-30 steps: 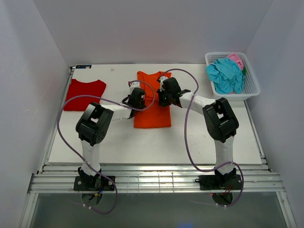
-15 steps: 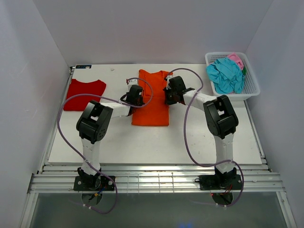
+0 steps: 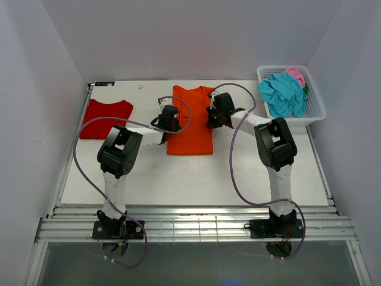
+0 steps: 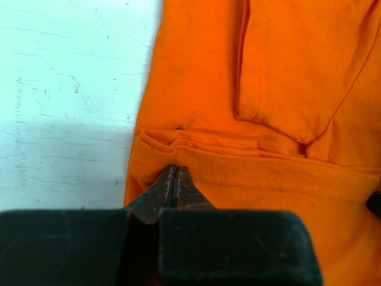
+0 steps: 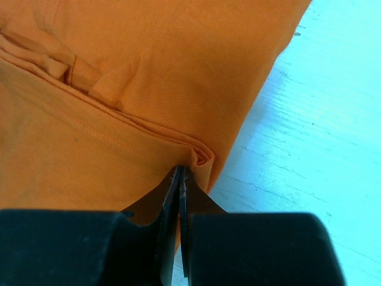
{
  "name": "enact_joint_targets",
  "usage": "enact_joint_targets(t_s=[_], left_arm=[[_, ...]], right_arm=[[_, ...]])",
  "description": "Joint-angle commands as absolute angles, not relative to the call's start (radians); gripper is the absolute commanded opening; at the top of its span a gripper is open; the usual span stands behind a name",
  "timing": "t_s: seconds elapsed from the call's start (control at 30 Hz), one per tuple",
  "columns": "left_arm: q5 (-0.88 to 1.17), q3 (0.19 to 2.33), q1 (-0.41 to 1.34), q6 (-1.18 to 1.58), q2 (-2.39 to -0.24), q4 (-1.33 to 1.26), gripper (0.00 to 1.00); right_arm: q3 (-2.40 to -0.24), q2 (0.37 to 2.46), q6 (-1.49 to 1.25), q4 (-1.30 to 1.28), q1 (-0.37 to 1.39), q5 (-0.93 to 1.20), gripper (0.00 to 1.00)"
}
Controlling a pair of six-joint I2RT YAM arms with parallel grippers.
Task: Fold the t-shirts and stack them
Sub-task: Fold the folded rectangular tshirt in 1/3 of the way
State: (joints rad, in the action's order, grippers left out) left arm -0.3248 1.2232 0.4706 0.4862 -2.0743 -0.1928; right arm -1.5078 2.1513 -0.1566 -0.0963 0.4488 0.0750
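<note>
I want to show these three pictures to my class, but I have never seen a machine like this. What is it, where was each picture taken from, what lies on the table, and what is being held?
Two robot arms are bolted at the near edge of a white table. One picture looks down from above and behind; the two close-ups come from wrist cameras. The left gripper and right gripper are each shut on the folded hem of the orange t-shirt. A red t-shirt lies at left; a white basket holds teal cloth and pink cloth.
</note>
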Motion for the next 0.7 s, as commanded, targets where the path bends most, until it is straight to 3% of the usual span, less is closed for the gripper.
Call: enact_joint_targets(t_s=[0.0,0.1,0.17,0.27,0.3,0.33,0.47,0.67], left_arm=[[-0.342,1.236,0.457,0.474,-2.019,-0.170,0.00],[-0.359,1.247,0.457,0.456,-1.926,-0.170,0.00],[-0.362,1.243,0.459,0.446,-1.869,-0.167,0.06],[-0.390,1.194,0.469,0.451,-1.731,-0.137,0.46],[-0.415,1.165,0.475,0.462,-1.698,-0.120,0.73],[-0.416,1.155,0.477,0.471,-1.646,-0.098,0.78],[-0.428,1.126,0.494,0.535,-1.597,0.134,0.83],[-0.353,0.952,0.512,0.633,-1.575,0.209,0.87]], right_arm=[[-1.531,2.145,-0.141,-0.107,0.436,0.058,0.08],[-1.532,2.076,-0.135,-0.101,0.436,0.077,0.09],[-1.514,2.022,-0.135,-0.095,0.436,0.078,0.17],[-1.438,1.889,-0.140,-0.080,0.439,0.083,0.27],[-1.418,1.825,-0.143,-0.083,0.440,0.083,0.28],[-1.390,1.797,-0.144,-0.107,0.446,0.081,0.30],[-1.327,1.694,-0.133,-0.185,0.488,0.042,0.37],[-1.206,1.672,-0.158,-0.218,0.586,-0.024,0.46]])
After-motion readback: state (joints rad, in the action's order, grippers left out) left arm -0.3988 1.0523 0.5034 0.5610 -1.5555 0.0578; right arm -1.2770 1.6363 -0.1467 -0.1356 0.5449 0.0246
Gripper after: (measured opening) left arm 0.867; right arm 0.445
